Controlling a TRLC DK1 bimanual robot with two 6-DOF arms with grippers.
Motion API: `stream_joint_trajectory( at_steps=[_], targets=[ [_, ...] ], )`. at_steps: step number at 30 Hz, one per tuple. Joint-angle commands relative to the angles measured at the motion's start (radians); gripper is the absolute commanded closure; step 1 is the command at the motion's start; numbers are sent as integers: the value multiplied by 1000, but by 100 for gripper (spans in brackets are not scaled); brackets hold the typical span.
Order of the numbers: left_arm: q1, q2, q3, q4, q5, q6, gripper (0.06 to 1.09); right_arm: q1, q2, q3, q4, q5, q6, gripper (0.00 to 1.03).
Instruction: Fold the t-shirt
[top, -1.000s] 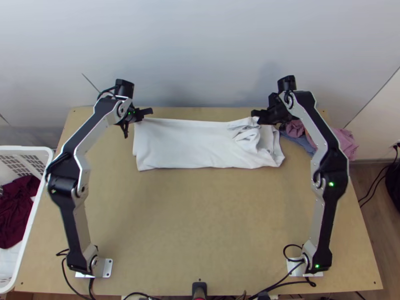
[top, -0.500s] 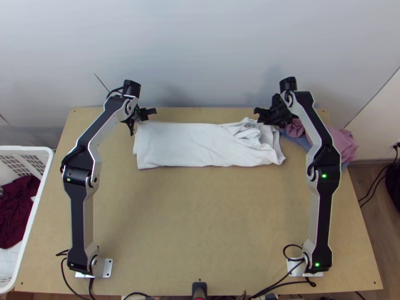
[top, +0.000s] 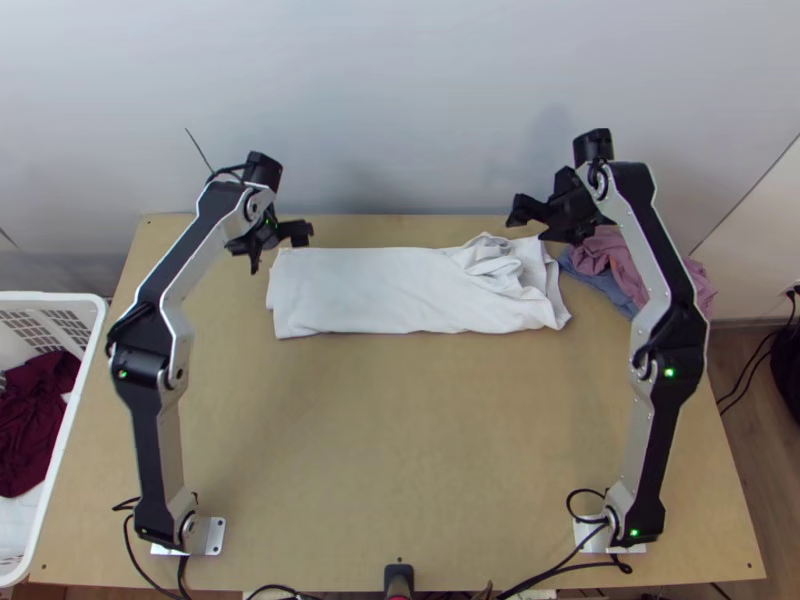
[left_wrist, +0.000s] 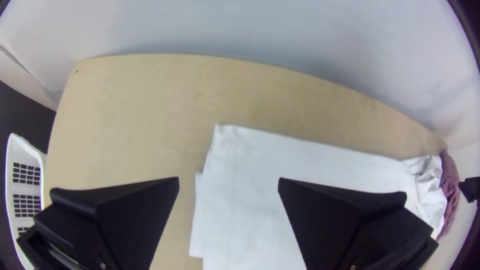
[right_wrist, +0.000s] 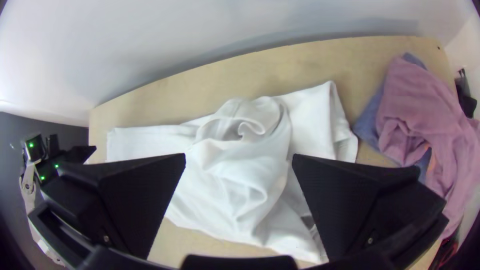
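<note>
The white t-shirt (top: 380, 290) lies as a long folded strip across the far part of the table, smooth at its left and bunched at its right end. My left gripper (top: 272, 243) stands open above its far left corner, and my right gripper (top: 537, 222) is open over the bunched end's far side. In the left wrist view, the left gripper (left_wrist: 228, 185) has the flat end of the shirt (left_wrist: 260, 165) between and below its fingers. Crumpled folds of the shirt (right_wrist: 235, 175) show beneath the parted fingers of the right gripper (right_wrist: 239, 162).
Pink and blue cloths (top: 625, 265) lie heaped at the table's far right, beside the right gripper. A white basket (top: 75, 400) with dark red cloth stands at the left. Bare wood (top: 400, 450) stretches between the arms, and a pale wall rises behind the table.
Both grippers have come away from the shirt's far edge. The left one first moved slightly right; the right one has since opened wider and shifted up the picture. The shirt's far edge has settled lower.
</note>
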Motion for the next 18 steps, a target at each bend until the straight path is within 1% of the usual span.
stream_joint_trajectory(
  at_steps=[1, 3, 9, 12, 14, 18],
  targets=[
    [-6, -230, -331, 138, 0, 69, 12, 88, -136, -74, -74, -15, -11, 3],
    [-6, -273, -420, 196, 0, 71, 12, 120, -171, -106, -74, -13, -20, 3],
    [3, -281, -533, 282, -14, 68, 11, 213, -251, -197, -72, -12, -51, 3],
    [3, -274, -579, 340, -14, 62, 11, 255, -289, -218, -41, 40, -68, 3],
    [2, -262, -601, 375, -15, 57, 11, 272, -312, -247, 9, 76, -69, 3],
    [-6, -216, -598, 394, -14, 40, 11, 277, -321, -286, 34, 88, -71, 3]
  ],
)
